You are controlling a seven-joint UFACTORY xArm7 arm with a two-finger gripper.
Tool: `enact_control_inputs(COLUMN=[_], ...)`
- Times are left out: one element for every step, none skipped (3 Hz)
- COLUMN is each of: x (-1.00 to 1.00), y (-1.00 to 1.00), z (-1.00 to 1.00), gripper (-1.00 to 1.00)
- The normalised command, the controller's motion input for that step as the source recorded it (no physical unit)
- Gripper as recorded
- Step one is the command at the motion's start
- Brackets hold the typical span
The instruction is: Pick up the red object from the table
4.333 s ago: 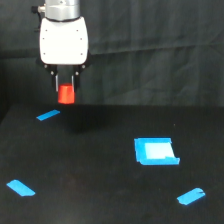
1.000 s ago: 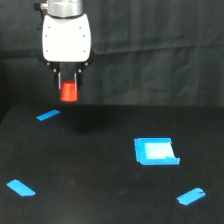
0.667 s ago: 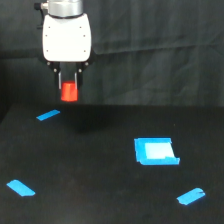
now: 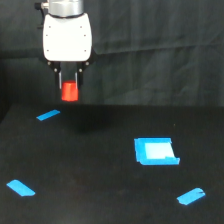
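Note:
The red object (image 4: 69, 91) is a small bright red-orange cylinder. It hangs between the two dark fingers of my gripper (image 4: 69, 89), well above the table (image 4: 100, 165). The gripper is shut on it, under the white wrist body at the upper part of the exterior view's left. The cylinder's lower end sticks out below the fingertips. A faint shadow lies on the black table below it.
Blue tape strips lie on the table: one near the left (image 4: 48, 115), one at the lower left (image 4: 21, 188), one at the lower right (image 4: 191, 196). A blue square patch (image 4: 155, 151) sits right of the middle. A black curtain hangs behind.
The gripper with the red object has shifted very slightly to the exterior view's right since the oldest frame. Nothing visibly changed in the last second.

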Motion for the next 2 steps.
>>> enact_control_inputs(x=[0.03, 0.03], y=[-0.01, -0.01], z=[0.04, 0.04], gripper=[-0.94, -0.96])
